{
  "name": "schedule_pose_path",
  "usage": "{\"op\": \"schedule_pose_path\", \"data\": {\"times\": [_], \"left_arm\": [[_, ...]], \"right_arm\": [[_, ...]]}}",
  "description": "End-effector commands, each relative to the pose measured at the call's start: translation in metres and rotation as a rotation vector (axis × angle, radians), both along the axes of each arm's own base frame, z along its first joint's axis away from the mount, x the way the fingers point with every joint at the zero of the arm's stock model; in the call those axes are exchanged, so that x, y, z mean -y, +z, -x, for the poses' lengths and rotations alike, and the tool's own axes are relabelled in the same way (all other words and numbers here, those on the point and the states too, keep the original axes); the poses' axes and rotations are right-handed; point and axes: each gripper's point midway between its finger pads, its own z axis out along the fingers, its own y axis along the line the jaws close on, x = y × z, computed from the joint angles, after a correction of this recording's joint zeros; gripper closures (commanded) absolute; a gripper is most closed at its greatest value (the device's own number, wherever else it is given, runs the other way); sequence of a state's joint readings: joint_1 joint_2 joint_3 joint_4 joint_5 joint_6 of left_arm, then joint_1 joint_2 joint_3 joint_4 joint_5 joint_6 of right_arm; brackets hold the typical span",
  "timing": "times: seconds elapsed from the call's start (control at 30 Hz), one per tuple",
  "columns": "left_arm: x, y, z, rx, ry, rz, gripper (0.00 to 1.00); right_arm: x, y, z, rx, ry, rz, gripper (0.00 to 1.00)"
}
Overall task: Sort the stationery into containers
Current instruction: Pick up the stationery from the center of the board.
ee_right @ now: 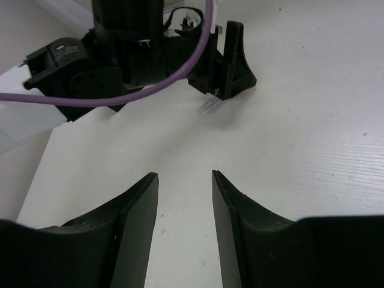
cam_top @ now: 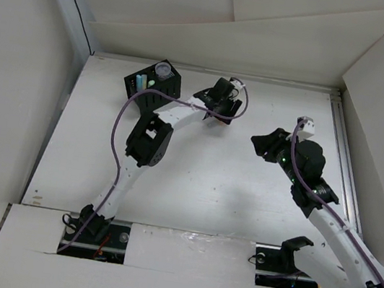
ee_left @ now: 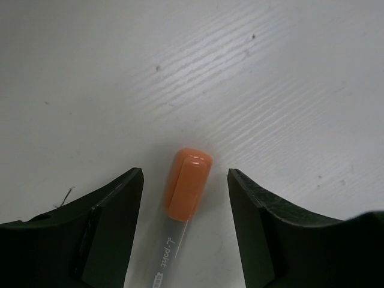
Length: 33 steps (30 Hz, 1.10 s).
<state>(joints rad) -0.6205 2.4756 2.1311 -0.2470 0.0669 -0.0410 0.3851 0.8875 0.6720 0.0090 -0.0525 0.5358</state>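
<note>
A clear stick with an orange tip (ee_left: pixel 188 183) lies flat on the white table. My left gripper (ee_left: pixel 185 174) is open and straddles it, one finger on each side, neither touching it. In the top view the left gripper (cam_top: pixel 221 106) covers the stick. The stick's clear end (ee_right: pixel 209 108) shows under the left gripper in the right wrist view. The black organiser (cam_top: pixel 172 84) stands at the far left. It holds a pale green stick (cam_top: pixel 138 78), a light blue stick (cam_top: pixel 145 78) and a round pale roll (cam_top: pixel 163 71). My right gripper (cam_top: pixel 265 145) is open and empty, also seen in the right wrist view (ee_right: pixel 184 175).
White walls close the table in at the back and on both sides. A purple cable (cam_top: pixel 128 108) loops off the left arm beside the organiser. A metal rail (cam_top: pixel 344 150) runs along the right edge. The left arm's wrist (ee_right: pixel 120 54) fills the far part of the right wrist view.
</note>
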Motion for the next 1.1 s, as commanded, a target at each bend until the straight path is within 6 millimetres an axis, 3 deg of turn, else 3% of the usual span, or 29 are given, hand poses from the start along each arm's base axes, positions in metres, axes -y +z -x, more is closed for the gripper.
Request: {"op": "schedule_pose_path", "data": {"times": [0.0,0.07,0.33,0.43,0.47,0.57,0.6,0.67,0.7,0.77,0.8,0.93,1.07], "left_arm": [[-0.006,-0.007,0.007,-0.033,-0.028,-0.061,0.45],[-0.006,-0.007,0.007,-0.033,-0.028,-0.061,0.46],[-0.006,-0.024,0.008,-0.057,-0.028,-0.078,0.75],[-0.009,-0.015,0.011,-0.045,0.001,-0.051,0.85],[-0.009,0.006,0.009,-0.012,0.014,-0.027,0.87],[-0.013,0.034,0.006,0.041,0.090,0.037,0.90],[-0.024,0.070,-0.003,0.088,0.125,0.092,0.90],[-0.031,0.100,-0.007,0.112,0.167,0.197,0.90],[-0.036,0.137,-0.007,0.154,0.180,0.259,0.90],[-0.060,0.166,-0.017,0.201,0.237,0.328,0.88],[-0.071,0.196,-0.018,0.235,0.272,0.380,0.87],[-0.132,0.246,-0.031,0.338,0.442,0.439,0.84],[-0.211,0.268,-0.045,0.420,0.655,0.451,0.81]], "right_arm": [[0.002,0.021,-0.001,0.069,-0.005,-0.028,0.53],[0.002,0.021,-0.001,0.069,-0.005,-0.028,0.53],[0.002,0.021,-0.001,0.069,-0.005,-0.028,0.53],[0.002,0.021,-0.001,0.069,-0.005,-0.028,0.53],[0.002,0.021,-0.001,0.069,-0.005,-0.028,0.53],[0.002,0.021,-0.001,0.069,-0.005,-0.028,0.53],[0.002,0.021,-0.001,0.069,-0.005,-0.028,0.53],[0.002,0.021,-0.001,0.069,-0.005,-0.028,0.53],[0.002,0.021,-0.001,0.069,-0.005,-0.028,0.53],[0.002,0.021,-0.001,0.069,-0.005,-0.028,0.53],[0.001,0.021,0.000,0.069,0.004,-0.029,0.53],[-0.001,0.021,0.001,0.068,0.013,-0.031,0.53],[0.000,0.024,0.002,0.077,0.013,-0.034,0.53]]}}
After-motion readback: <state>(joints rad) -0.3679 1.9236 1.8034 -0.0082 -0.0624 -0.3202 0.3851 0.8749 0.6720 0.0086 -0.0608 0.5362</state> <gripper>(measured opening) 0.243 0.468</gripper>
